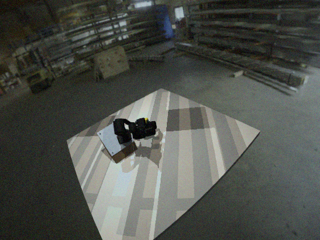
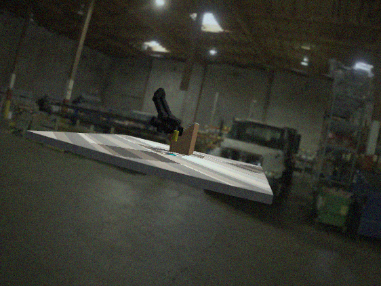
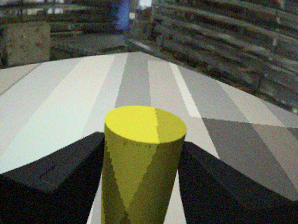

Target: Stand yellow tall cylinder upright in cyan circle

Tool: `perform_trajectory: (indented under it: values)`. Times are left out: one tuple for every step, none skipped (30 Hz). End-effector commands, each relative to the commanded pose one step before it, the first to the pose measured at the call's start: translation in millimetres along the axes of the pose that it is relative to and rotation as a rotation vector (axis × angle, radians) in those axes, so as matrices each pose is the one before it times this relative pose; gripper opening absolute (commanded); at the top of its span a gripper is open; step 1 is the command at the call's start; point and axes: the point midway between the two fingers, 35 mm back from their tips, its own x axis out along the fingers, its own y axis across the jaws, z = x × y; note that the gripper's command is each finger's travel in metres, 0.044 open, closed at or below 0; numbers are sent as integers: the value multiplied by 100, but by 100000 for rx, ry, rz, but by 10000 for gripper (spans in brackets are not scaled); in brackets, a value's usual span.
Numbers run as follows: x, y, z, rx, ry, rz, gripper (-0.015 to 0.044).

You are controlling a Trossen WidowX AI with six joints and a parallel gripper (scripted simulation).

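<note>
My gripper (image 3: 143,147) (image 1: 146,125) (image 2: 173,133) is shut on the yellow tall cylinder (image 3: 141,176) (image 2: 175,135) (image 1: 146,119). The cylinder stands upright between the two black fingers, its flat top facing up in the wrist view. In the exterior view the cylinder hangs a little above the striped board, with the cyan circle (image 2: 171,154) lying flat on the board below it. In the wrist view none of the cyan circle shows. In the top view the arm hides the circle.
The arm's base sits on a brown block (image 2: 186,139) (image 1: 123,153) with a pale top plate (image 1: 109,139), close beside the cylinder. The striped grey board (image 1: 185,170) (image 2: 102,144) (image 3: 60,110) lies on a dark warehouse floor, with shelving racks far behind.
</note>
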Motion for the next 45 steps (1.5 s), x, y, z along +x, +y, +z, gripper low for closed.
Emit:
perform_trajectory:
  values:
    - [141, -214, -679, -399, -262, 368, 105]
    - [20, -14, -166, -14, 46, 67, 105]
    - [20, -12, -166, -12, 40, 62, 105]
    - [19, -10, -167, -9, 35, 57, 105]
    - [19, -9, -168, -6, 30, 52, 105]
    - [19, -7, -169, -4, 24, 47, 105]
    - [18, -5, -169, -1, 19, 42, 105]
    - [18, -3, -170, 1, 14, 37, 105]
    - [18, -1, -171, 4, 8, 31, 105]
    - [17, 0, -171, 6, 3, 26, 105]
    - [17, 2, -172, 9, -2, 20, 105]
    - [16, 4, -173, 11, -6, 14, 105]
    - [16, 6, -173, 13, -11, 9, 105]
    - [15, 8, -173, 16, -16, 3, 105]
    - [15, 10, -174, 18, -21, -3, 105]
    - [15, 12, -174, 20, -25, -9, 105]
    - [14, 14, -175, 22, -30, -15, 105]
    - [14, 16, -175, 24, -34, -21, 105]
    - [13, 18, -175, 26, -38, -28, 105]
    - [13, 20, -175, 28, -43, -34, 105]
    - [12, 22, -176, 30, -47, -40, 105]
    - [12, 25, -176, 31, -51, -47, 105]
    - [11, 27, -176, 33, -55, -53, 105]
    - [11, 29, -176, 35, -59, -60, 105]
    - [10, 31, -176, 36, -62, -66, 105]
    - [10, 33, -176, 38, -66, -73, 105]
    - [9, 35, -176, 39, -70, -80, 105]
    - [9, 37, -175, 41, -73, -87, 105]
    - [8, 40, -175, 42, -76, -94, 105]
    - [7, 42, -175, 44, -80, -101, 105]
    - [7, 44, -175, 45, -83, -108, 105]
    - [6, 46, -174, 46, -86, -115, 105]
    - [6, 49, -174, 48, -89, -122, 105]
    - [5, 51, -173, 49, -92, -129, 105]
    - [5, 53, -173, 50, -95, -136, 105]
    - [4, 55, -172, 51, -97, -144, 105]
    - [3, 47, -142, 43, -82, -124, 105]
    - [2, 29, -85, 26, -50, -77, 105]
    - [0, 10, -28, 9, -17, -26, 105]
    - [8, -4, -50, 6, 29, 18, 105]
    - [23, -10, -149, 19, 85, 53, 105]
    - [38, -14, -249, 33, 137, 86, 105]
    - [47, -13, -312, 44, 163, 103, 105]
    - [47, -7, -315, 47, 155, 100, 105]
    - [47, -1, -315, 50, 145, 95, 105]
